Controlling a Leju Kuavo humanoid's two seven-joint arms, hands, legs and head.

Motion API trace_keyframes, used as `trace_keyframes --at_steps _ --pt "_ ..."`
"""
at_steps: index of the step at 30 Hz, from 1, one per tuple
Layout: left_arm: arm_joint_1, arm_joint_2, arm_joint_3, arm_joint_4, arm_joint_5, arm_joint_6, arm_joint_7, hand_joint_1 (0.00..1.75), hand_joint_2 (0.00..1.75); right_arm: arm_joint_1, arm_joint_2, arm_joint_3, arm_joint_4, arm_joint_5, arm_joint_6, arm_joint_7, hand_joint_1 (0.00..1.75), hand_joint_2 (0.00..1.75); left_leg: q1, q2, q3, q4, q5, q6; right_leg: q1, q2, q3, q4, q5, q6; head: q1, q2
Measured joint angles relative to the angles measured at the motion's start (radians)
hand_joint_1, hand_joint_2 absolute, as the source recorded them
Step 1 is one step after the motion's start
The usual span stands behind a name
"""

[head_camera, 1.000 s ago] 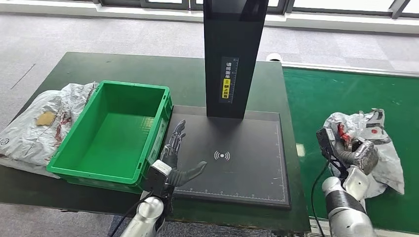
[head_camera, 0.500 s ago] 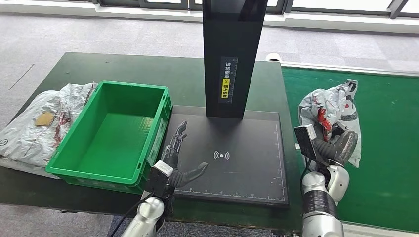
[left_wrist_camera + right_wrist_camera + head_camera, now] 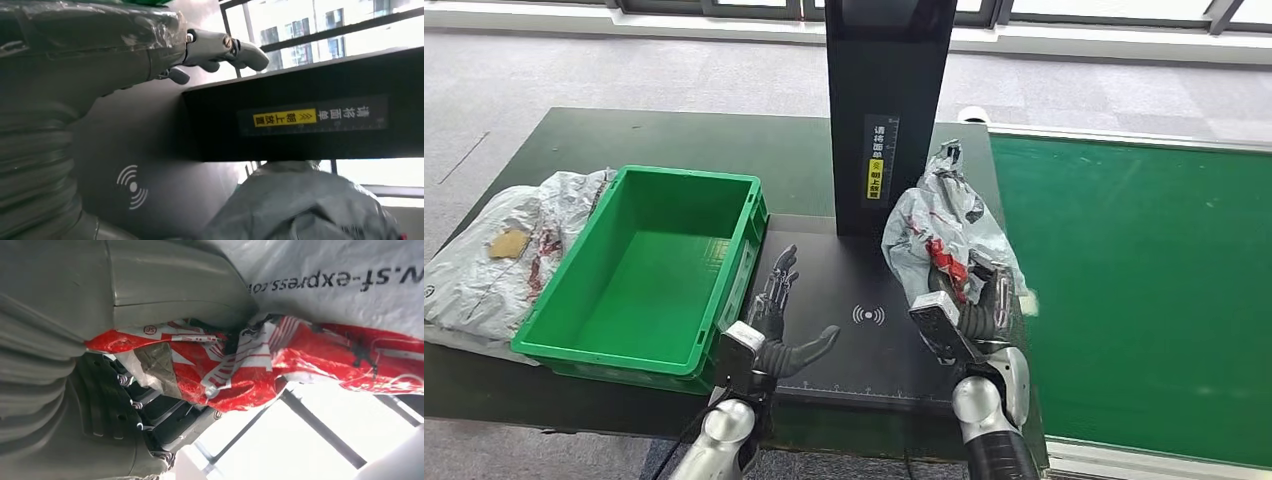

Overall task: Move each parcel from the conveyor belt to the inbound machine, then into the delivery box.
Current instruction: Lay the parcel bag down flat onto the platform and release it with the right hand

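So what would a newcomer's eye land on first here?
The crumpled grey-and-red parcel held up by the right hand over the black scanner pad, beside the tall black column. Then the bright green bin left of the pad, the left hand spread open alongside.

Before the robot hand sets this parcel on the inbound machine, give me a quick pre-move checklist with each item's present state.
1. Right robot hand holds the grey parcel: ok.
2. Parcel above the black scan pad: ok, over its right part.
3. Pad bare around the wireless mark: ok.
4. Left robot hand out of the way: not ok, it hovers spread above the pad's left side.
5. Green box empty for the later drop: ok.
6. Label facing up: cannot tell.
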Motion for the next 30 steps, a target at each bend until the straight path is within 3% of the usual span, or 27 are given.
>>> trace_keyframes --at_steps 4,10,12,14,16,30 --pt "0.002 0.000 0.000 -0.024 0.009 0.000 0.000 0.00 1.75 -0.005 0.001 0.073 0.014 -0.015 0.016 -0.001 1.75 1.75 0.000 -0.001 0.000 0.000 0.000 0.000 0.000 -0.001 0.000 0.000 0.000 0.000 0.000 0.000" --pt "0.003 0.000 0.000 -0.036 0.013 0.000 0.000 0.00 1.75 -0.009 0.001 0.108 0.026 -0.021 0.020 0.000 1.75 1.75 0.000 -0.001 0.000 0.000 0.000 0.000 0.000 -0.001 0.000 0.000 0.000 0.000 0.000 0.000" --pt "0.003 0.000 0.000 -0.037 0.014 0.000 0.000 0.00 1.75 -0.010 0.001 0.111 0.032 -0.025 0.024 0.006 0.92 1.75 0.000 -0.001 0.000 0.000 0.000 0.000 0.000 -0.001 0.000 0.000 0.000 0.000 0.000 0.000" --pt "0.003 0.000 0.000 -0.037 0.012 0.001 0.000 0.00 1.75 -0.013 0.001 0.111 0.043 -0.035 0.028 0.015 0.05 0.87 0.000 -0.001 0.000 0.000 0.000 0.000 0.000 -0.001 0.000 0.000 0.000 0.000 0.000 0.000" --pt "0.003 0.000 -0.001 -0.037 0.009 0.009 0.000 0.00 1.75 -0.018 0.001 0.111 0.064 -0.049 0.020 0.028 0.00 0.00 0.000 -0.001 0.000 0.000 0.000 0.000 0.000 -0.001 0.000 0.000 0.000 0.000 0.000 0.000" --pt "0.004 0.000 -0.002 -0.042 0.018 0.024 0.000 0.00 1.75 -0.050 0.001 0.110 0.176 -0.099 -0.038 0.023 0.00 0.00 0.000 -0.001 0.000 0.000 0.000 0.000 0.000 -0.001 0.000 0.000 0.000 0.000 0.000 0.000"
